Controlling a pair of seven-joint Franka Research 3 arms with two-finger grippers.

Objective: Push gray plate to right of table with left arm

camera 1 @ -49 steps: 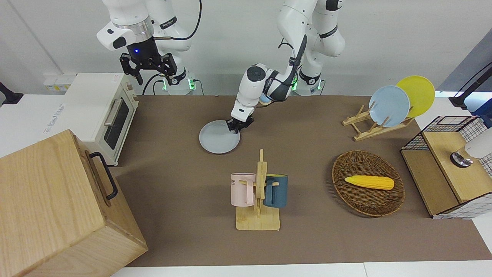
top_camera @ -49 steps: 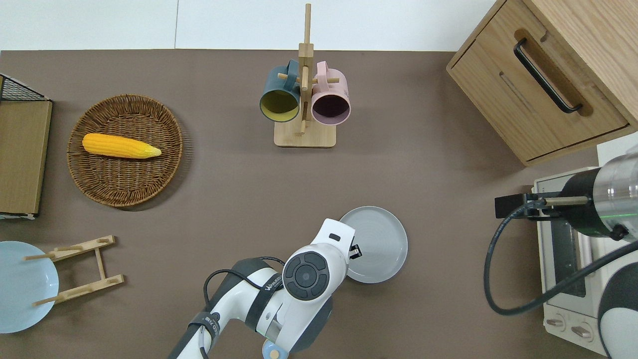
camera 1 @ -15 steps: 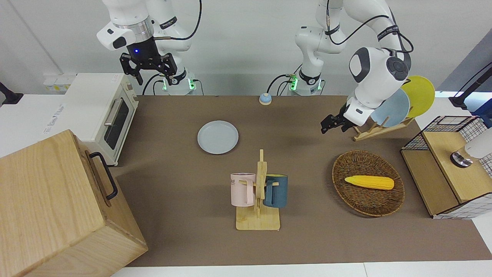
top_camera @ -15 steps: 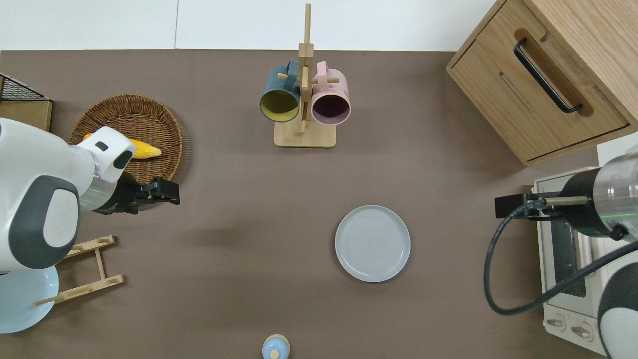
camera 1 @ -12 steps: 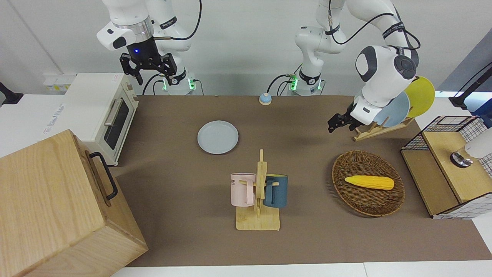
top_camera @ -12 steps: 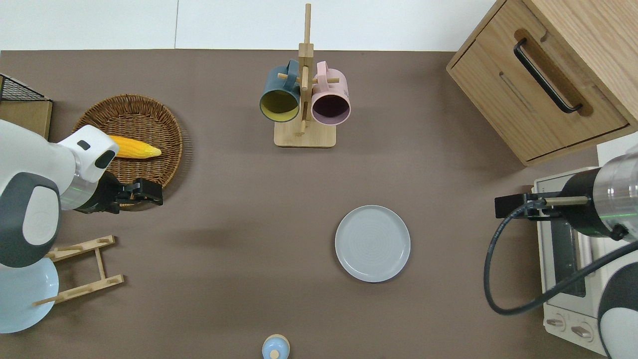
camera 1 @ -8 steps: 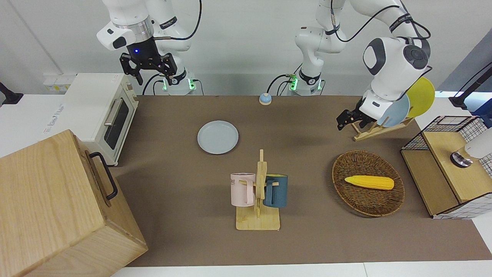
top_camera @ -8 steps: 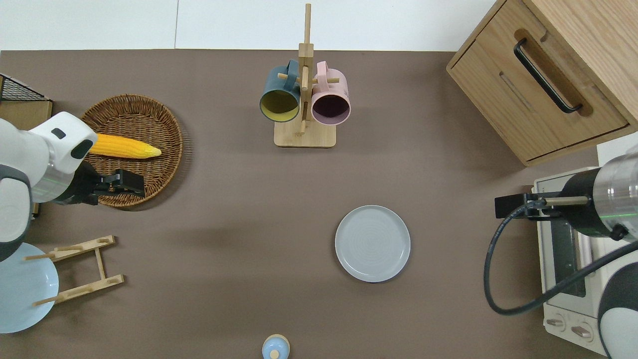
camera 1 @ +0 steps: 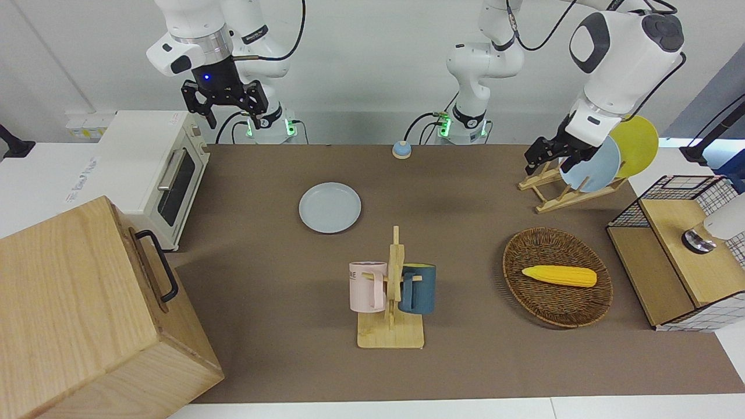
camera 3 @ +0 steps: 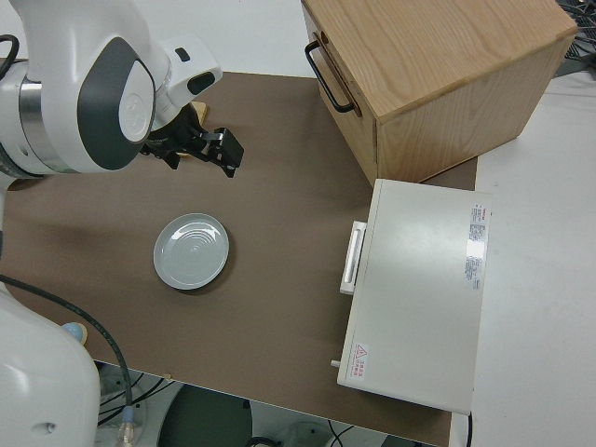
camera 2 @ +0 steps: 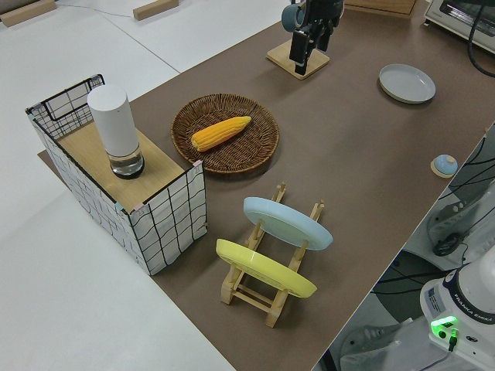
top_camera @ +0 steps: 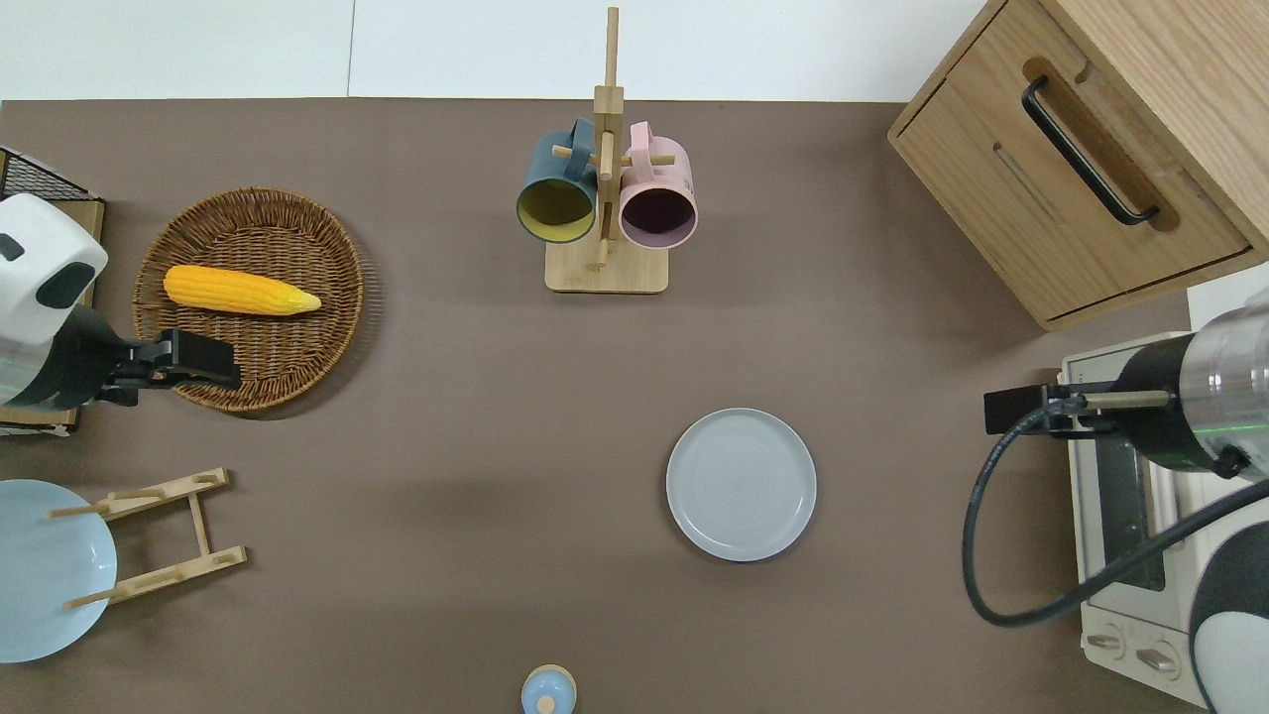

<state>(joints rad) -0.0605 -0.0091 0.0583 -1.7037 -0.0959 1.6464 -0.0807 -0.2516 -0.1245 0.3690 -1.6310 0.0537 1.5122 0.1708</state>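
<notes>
The gray plate (camera 1: 330, 208) lies flat on the brown table (camera 1: 465, 366), nearer to the robots than the mug rack; it also shows in the overhead view (top_camera: 742, 485) and the left side view (camera 2: 407, 83). Nothing touches it. My left gripper (camera 1: 538, 158) is up in the air, open and empty, over the rim of the wicker basket (top_camera: 248, 297) in the overhead view (top_camera: 213, 365), well away from the plate toward the left arm's end. My right gripper (camera 1: 224, 107) is open and parked.
A wooden mug rack (camera 1: 391, 291) holds a pink and a blue mug. Corn (camera 1: 559, 275) lies in the basket. A rack (camera 1: 559, 195) holds a sky-blue and a yellow plate. A toaster oven (camera 1: 157, 169) and a wooden cabinet (camera 1: 87, 314) stand at the right arm's end.
My left gripper left the plate's edge, rose and swung to the left arm's end, now over the basket's rim. The plate has lain still for the last second.
</notes>
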